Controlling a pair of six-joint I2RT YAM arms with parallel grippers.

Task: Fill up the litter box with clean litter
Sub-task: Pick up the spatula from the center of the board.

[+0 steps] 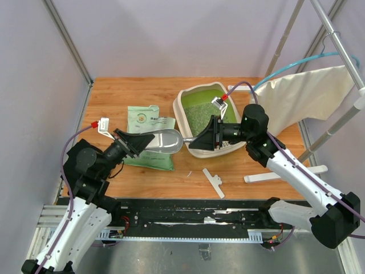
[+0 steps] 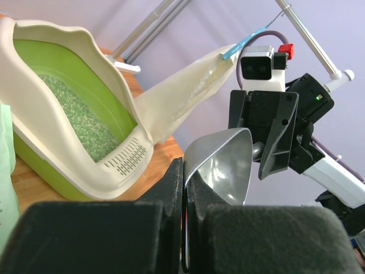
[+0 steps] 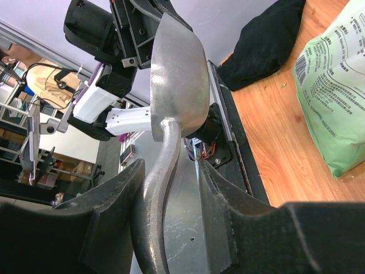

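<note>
Two tools meet at a metal scoop: the left tool is clamped on its bowl, and the right tool's jaws stand partly apart around its handle. Partly beneath it lies a light green printed bag, its text too small to read, with a white clip nearby. Beyond, on the surface, the litter box holds clean litter.
</note>
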